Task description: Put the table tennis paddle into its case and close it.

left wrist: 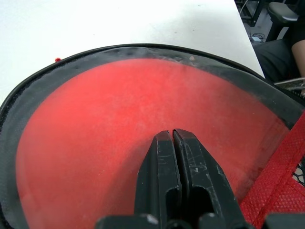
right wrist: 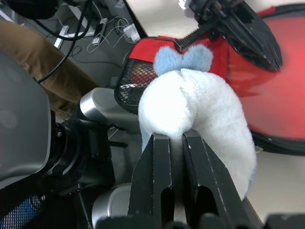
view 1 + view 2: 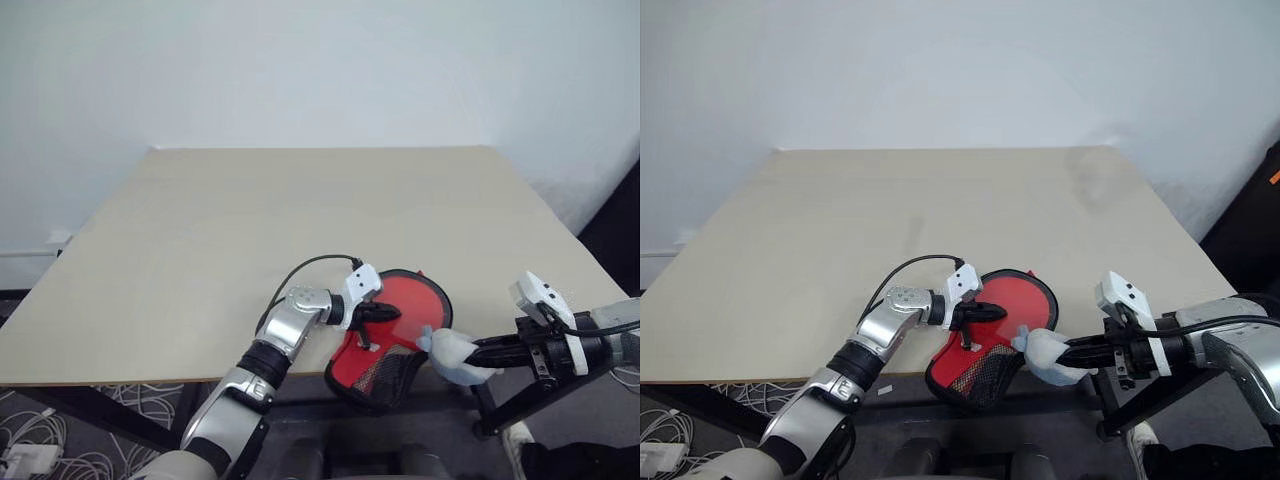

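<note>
your left gripper (image 3: 385,313) has its 2 fingers (image 1: 164,181) pressed together, holding nothing, tips resting on the clear side of the case (image 3: 392,340). your right gripper (image 2: 175,143) is clamped on a white fluffy charm (image 2: 200,114) at the case's edge. the paddle (image 1: 124,133) shows red inside the case, which overhangs the table's (image 3: 250,220) near edge.

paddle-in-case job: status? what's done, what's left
Done: the paddle looks to be inside the case, its red face showing through the clear side. In hand: the left gripper, shut, presses on the case; the right gripper is shut on a white plush tag by the case's edge, probably the zip pull. Left: closing; whether it is zipped cannot be seen.
</note>
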Robot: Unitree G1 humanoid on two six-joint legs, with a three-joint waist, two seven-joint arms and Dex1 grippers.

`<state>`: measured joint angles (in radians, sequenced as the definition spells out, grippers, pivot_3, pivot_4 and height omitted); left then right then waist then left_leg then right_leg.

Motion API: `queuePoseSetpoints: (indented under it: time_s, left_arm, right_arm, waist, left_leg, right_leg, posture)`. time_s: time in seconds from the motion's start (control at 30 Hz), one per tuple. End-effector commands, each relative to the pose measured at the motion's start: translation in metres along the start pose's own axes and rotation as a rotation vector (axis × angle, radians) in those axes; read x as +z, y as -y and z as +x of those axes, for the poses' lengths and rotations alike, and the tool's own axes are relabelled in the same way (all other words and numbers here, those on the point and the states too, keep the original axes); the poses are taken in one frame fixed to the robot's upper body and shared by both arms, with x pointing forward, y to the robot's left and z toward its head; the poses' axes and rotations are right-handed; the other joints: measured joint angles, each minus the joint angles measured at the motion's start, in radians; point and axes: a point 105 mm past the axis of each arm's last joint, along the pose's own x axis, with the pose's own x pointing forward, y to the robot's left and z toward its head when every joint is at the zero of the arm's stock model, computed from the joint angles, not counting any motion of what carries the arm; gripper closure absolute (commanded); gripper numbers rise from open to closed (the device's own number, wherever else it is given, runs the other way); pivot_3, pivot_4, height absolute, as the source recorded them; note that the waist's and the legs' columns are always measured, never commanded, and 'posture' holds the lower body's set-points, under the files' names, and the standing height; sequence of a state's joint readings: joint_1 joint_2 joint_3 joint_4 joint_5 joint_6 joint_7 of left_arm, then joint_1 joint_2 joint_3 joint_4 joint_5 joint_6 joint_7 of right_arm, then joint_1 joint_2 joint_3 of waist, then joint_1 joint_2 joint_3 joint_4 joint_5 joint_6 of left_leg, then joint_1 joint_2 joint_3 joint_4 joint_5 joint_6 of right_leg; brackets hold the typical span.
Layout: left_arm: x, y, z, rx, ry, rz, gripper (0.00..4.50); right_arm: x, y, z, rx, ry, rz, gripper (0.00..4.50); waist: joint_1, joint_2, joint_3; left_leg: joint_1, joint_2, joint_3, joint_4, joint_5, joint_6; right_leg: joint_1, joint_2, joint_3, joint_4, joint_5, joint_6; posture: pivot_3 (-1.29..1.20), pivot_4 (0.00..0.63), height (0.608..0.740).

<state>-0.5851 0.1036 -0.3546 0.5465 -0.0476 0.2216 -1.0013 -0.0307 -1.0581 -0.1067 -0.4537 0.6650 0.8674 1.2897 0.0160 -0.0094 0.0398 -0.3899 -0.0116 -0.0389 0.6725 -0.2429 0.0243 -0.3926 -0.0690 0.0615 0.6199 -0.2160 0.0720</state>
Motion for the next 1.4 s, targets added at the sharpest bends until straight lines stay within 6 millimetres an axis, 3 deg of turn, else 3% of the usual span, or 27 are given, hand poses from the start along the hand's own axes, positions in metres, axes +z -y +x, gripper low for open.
queuePoseSetpoints:
  time_s: [0.03, 0.43, 0.8, 1.0, 1.4]
  left_arm:
    - [-0.02, 0.003, 0.003, -0.013, -0.088, -0.028, 4.5]
    - [-0.017, -0.004, -0.001, -0.003, -0.09, -0.025, 4.5]
    - [-0.014, -0.003, -0.001, -0.015, -0.084, -0.021, 4.5]
    - [-0.012, -0.003, 0.0, -0.018, -0.08, -0.018, 4.5]
    - [-0.01, 0.001, 0.005, -0.031, -0.068, -0.02, 4.5]
  right_arm:
    - [0.001, -0.013, 0.001, 0.042, -0.024, -0.05, 4.46]
    - [-0.017, -0.052, 0.022, 0.175, -0.064, -0.061, 4.46]
    - [-0.042, -0.068, 0.035, 0.191, -0.137, -0.083, 4.46]
    - [-0.045, -0.079, 0.041, 0.224, -0.14, -0.112, 4.46]
    - [-0.036, -0.025, 0.031, -0.003, -0.119, -0.124, 4.46]
  waist:
    - [0.0, 0.0, 0.0]
    - [0.0, -0.001, 0.001]
    - [0.0, 0.0, 0.0]
    - [0.0, 0.0, 0.0]
    - [-0.001, 0.0, 0.0]
  left_leg:
    - [0.0, 0.0, 0.0, 0.0, 0.0, 0.0]
    - [-0.003, 0.0, -0.001, 0.001, 0.0, 0.0]
    - [-0.004, 0.002, -0.001, 0.0, -0.002, 0.003]
    - [-0.005, 0.002, -0.001, 0.0, -0.006, 0.007]
    - [-0.004, 0.002, 0.0, 0.001, -0.007, 0.007]
  right_leg:
    - [0.0, 0.0, 0.0, 0.0, 0.0, 0.0]
    - [-0.001, -0.002, -0.003, -0.001, -0.001, 0.001]
    - [0.001, -0.001, -0.005, -0.008, -0.001, 0.001]
    - [0.002, -0.001, -0.005, -0.011, -0.001, 0.003]
    - [0.003, -0.002, -0.005, -0.011, -0.002, 0.004]
  posture:
    - [0.0, 0.0, 0.74]
    - [0.0, 0.0, 0.74]
    - [0.0, 0.0, 0.74]
    - [0.0, 0.0, 0.74]
    - [0.0, 0.0, 0.74]
